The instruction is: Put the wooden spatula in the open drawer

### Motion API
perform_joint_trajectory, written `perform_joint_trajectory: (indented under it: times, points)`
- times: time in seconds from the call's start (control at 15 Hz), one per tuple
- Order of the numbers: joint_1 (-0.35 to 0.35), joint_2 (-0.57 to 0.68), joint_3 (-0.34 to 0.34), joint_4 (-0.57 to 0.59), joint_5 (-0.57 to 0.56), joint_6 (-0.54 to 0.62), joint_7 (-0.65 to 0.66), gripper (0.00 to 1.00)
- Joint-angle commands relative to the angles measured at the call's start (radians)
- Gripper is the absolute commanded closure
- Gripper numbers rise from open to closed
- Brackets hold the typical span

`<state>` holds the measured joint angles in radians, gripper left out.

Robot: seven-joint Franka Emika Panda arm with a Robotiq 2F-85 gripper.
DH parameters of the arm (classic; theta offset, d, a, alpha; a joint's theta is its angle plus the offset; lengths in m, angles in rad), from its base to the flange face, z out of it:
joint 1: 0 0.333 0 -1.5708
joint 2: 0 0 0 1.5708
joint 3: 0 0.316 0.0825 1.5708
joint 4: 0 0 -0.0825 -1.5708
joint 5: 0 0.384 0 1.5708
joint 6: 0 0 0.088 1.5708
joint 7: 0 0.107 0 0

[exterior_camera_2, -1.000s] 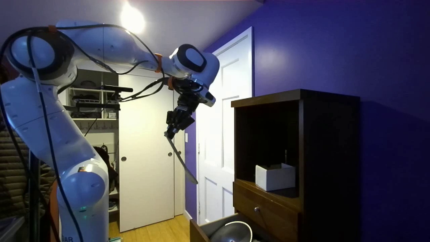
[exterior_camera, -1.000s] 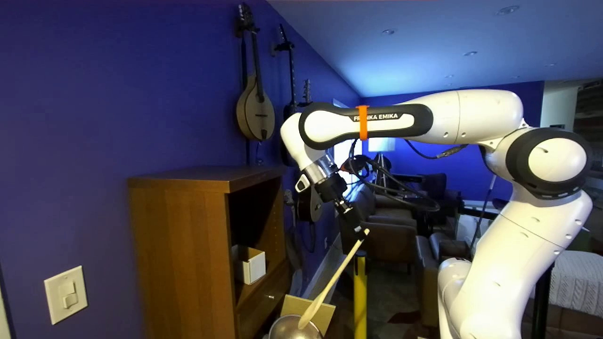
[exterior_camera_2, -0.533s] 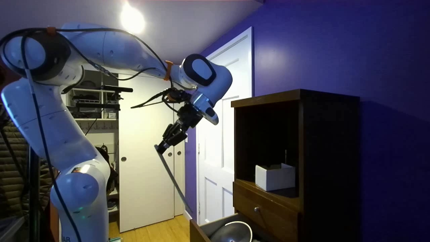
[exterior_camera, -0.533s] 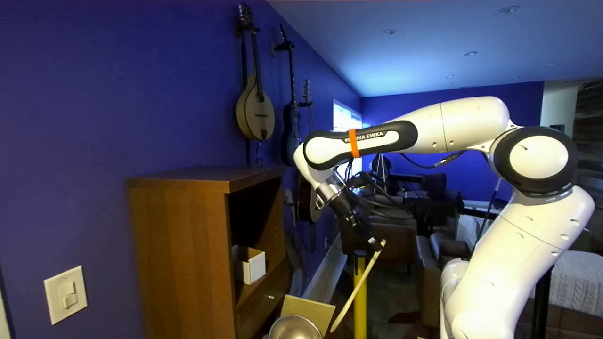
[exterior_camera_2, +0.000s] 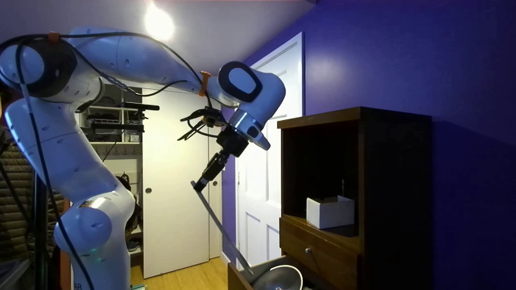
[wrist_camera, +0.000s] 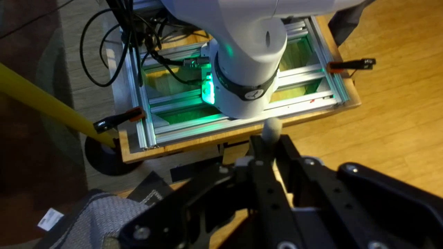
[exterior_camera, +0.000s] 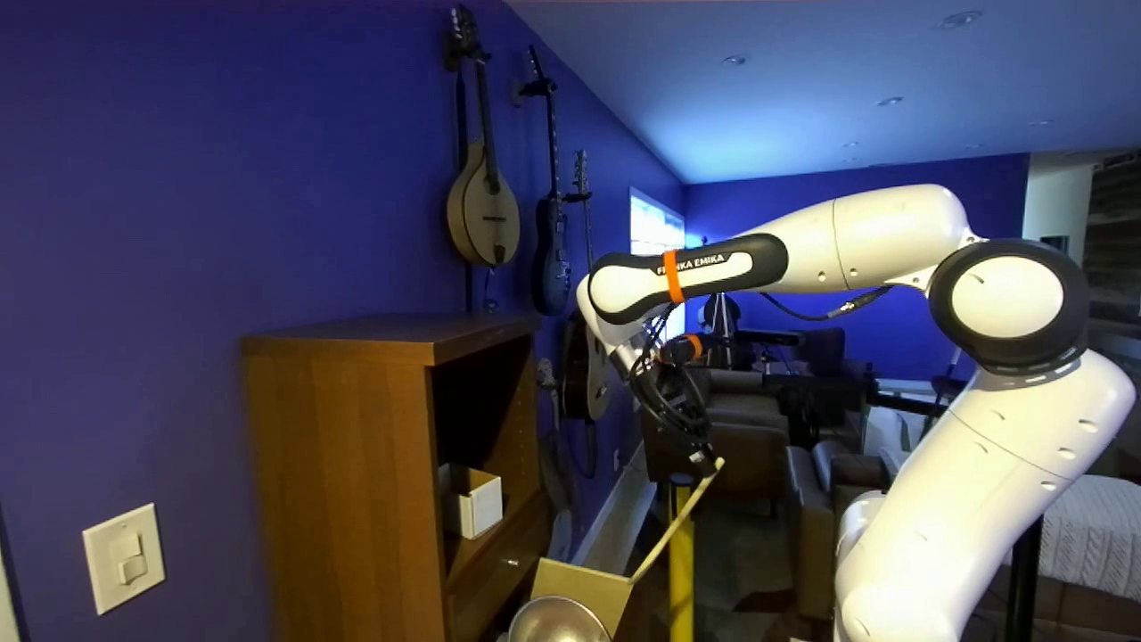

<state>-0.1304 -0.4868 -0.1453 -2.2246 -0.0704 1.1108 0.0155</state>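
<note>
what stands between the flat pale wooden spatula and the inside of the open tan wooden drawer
A round silvery metal bowl inside the drawer could get in the way. In an exterior view, the spatula runs down to the drawer's upper corner; whether it catches there, I cannot tell.

Shows pale tan on the wooden spatula point(exterior_camera: 681, 517) and open drawer point(exterior_camera: 588, 586), lower centre of an exterior view; yellow on the post point(exterior_camera: 682, 593); brown on the lower-left cabinet point(exterior_camera: 348, 490); blue on the upper-left wall point(exterior_camera: 223, 178); whitish cable pattern on the lower-right knitted cover point(exterior_camera: 1092, 535).
</note>
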Motion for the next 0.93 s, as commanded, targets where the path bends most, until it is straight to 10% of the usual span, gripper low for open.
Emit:
perform_joint_trajectory:
  times: [0.0, 0.27, 0.87]
  points:
    - [-0.024, -0.001, 0.019, -0.007, -0.036, 0.096, 0.093, 0.97]
    - [-0.011, 0.007, 0.008, 0.003, -0.012, 0.062, 0.055, 0.97]
    - [-0.015, 0.138, -0.023, -0.064, -0.071, 0.371, -0.038, 0.97]
